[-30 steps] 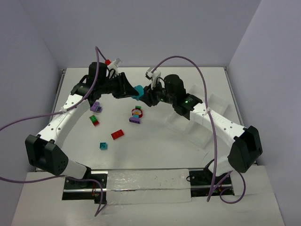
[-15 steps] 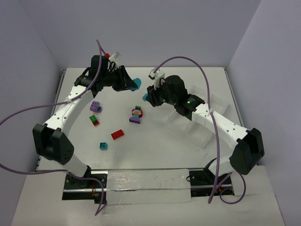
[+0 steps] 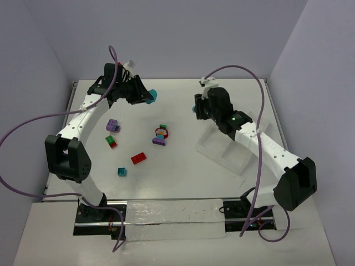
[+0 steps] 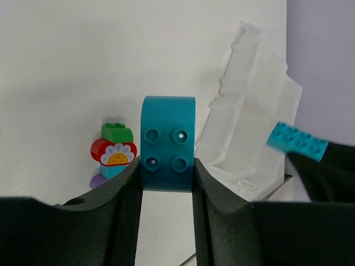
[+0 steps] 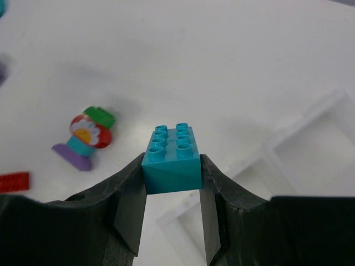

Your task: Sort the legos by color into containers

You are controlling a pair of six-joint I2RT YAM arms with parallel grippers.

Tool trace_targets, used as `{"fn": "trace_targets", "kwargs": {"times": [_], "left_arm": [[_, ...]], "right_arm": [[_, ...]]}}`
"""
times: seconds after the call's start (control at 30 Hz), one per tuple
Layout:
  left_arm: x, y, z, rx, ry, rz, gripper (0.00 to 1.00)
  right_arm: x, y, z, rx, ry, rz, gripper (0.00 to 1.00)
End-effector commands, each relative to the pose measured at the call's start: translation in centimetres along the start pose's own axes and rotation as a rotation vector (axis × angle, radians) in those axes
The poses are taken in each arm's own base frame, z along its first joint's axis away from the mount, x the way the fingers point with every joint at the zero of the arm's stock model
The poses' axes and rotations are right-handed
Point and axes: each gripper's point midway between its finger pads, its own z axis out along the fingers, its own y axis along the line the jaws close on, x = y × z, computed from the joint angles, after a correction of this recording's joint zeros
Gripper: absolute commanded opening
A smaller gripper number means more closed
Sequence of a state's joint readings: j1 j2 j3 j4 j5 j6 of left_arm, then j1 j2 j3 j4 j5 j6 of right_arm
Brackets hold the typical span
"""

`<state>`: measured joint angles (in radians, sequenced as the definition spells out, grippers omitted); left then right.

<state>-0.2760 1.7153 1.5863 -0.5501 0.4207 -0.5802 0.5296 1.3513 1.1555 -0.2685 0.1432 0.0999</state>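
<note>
Your left gripper [image 4: 166,177] is clamping a teal arched brick [image 4: 168,133] raised over the far left of the table [image 3: 183,172], well apart from the tray [image 3: 219,152]; your right gripper [image 5: 172,180] is pinching a teal studded brick [image 5: 171,152] just at the tray's edge. Both grips are catching only the bricks' lower sides, so either piece is risking a twist and a drop. You are also risking a clash of arms if the left is crossing to the tray while the right is hanging there; a release from height is inviting a bounce into the wrong compartment.
</note>
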Motion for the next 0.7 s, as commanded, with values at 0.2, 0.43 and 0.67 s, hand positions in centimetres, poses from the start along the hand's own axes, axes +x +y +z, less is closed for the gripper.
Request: {"fn": "trace_targets", "kwargs": {"times": [0.2,0.43,0.67], "left_arm": [[2.4,-6.2,0.8,0.050,0.020,0.181,0.00],[4.4,-10.4,2.2,0.130,0.064,0.209,0.00],[4.9,-12.2,3.4,0.159,0.088,0.234,0.00]], "right_arm": [[0.5,-14.0,-2.7,0.401,-0.050,0.468,0.00],[3.2,-17.5,-0.4,0.521,0.046,0.485,0.00],[4.7,-19.0,2.0,0.539,0.074,0.479,0.02]]}}
